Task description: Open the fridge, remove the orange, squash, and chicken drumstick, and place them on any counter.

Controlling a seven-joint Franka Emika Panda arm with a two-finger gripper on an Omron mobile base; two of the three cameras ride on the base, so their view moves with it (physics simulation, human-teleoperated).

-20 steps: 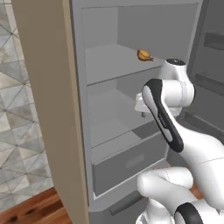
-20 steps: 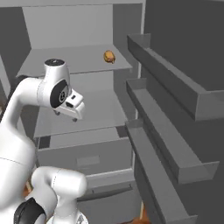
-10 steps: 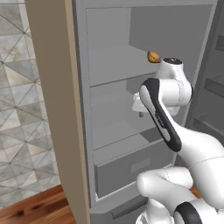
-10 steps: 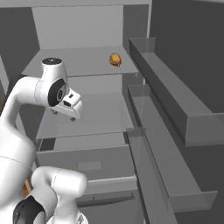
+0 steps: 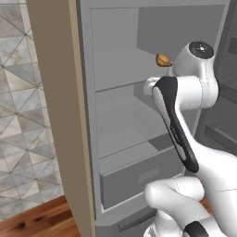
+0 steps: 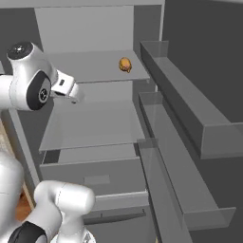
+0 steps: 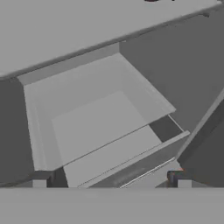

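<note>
Chicken drumstick on fridge shelf, above and beyond the hand; fingers apart, empty.

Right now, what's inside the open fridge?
One chicken drumstick lies on the fridge's upper shelf; the middle shelf looks bare. The drawer below is closed, its visible inside empty.

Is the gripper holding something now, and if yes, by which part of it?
Nothing is held. The gripper is open with nothing between its jaws, and the chicken drumstick lies apart on the fridge shelf.
</note>
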